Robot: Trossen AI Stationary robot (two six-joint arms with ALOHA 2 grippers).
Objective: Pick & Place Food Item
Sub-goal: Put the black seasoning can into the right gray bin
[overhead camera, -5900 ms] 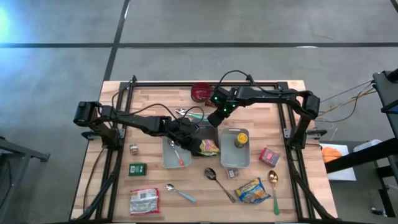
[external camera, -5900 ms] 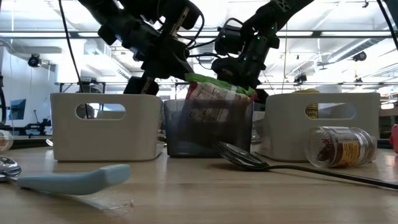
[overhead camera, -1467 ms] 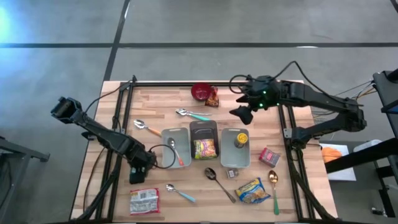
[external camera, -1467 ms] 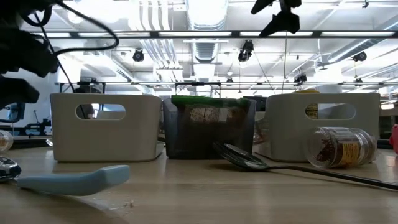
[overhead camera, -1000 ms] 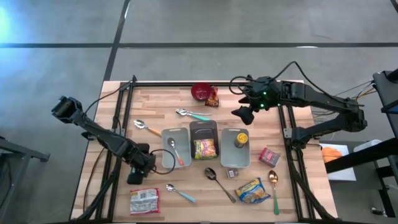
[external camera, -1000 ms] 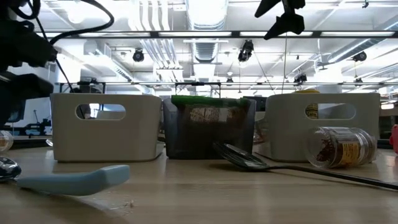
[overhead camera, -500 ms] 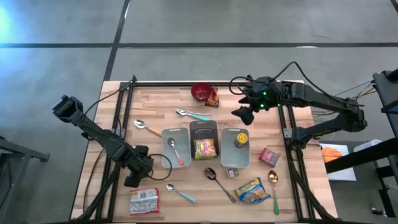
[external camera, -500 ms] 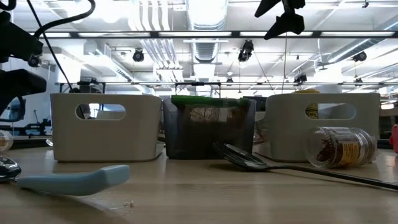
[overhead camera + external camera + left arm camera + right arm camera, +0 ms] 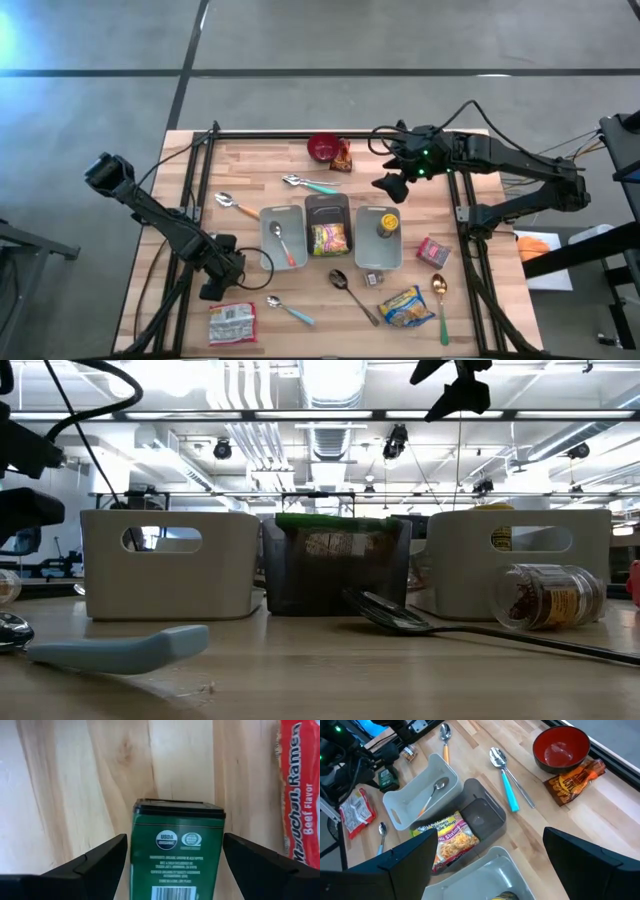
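A green tin [image 9: 177, 850] with a black lid lies flat on the wooden table near its left edge, label up. My left gripper [image 9: 175, 837] points down over it, open, one finger on each side with table showing in both gaps. In the high view this gripper [image 9: 213, 284] hides the tin. A ramen packet [image 9: 232, 323] lies just nearer the front edge. A second noodle packet [image 9: 329, 238] sits in the dark middle bin [image 9: 328, 206]. My right gripper [image 9: 388, 184] hangs open, high over the table's far right.
Two white bins [image 9: 281, 214] [image 9: 378, 262] flank the dark one; the left holds a spoon, the right a yellow-lidded jar. A red bowl [image 9: 323, 147] and a snack packet [image 9: 342, 156] stand at the back. Spoons, a small jar [image 9: 548, 595], a yellow bag [image 9: 407, 306] and a red box [image 9: 433, 251] lie around.
My left gripper has moved far toward the table's near left corner and sunk over the green tin, opening. My right gripper has risen and opened, and the second noodle packet now lies in the dark bin.
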